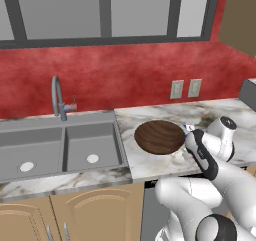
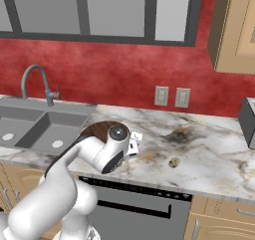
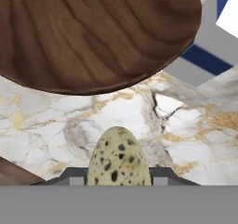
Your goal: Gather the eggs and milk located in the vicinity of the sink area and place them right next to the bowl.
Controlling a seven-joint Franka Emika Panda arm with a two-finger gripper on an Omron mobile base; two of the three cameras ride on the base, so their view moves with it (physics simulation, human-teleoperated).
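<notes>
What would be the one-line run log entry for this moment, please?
phase: placing egg | hand: shut on speckled egg, above counter | bowl: just ahead | milk: beside bowl | second egg: on counter, apart

I see a red wall [image 1: 125, 72] behind the marble bench [image 2: 209, 149], with dark-framed windows [image 1: 100, 10] above and two outlets [image 2: 171, 96] on it. Tan cabinets [image 1: 60, 215] sit below, and another [image 2: 234, 30] hangs upper right.

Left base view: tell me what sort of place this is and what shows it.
A rendered home kitchen, most likely: a double-basin sink with a curved faucet, a marble-look counter over wooden cabinets, and wall outlets on a red backsplash.
</notes>
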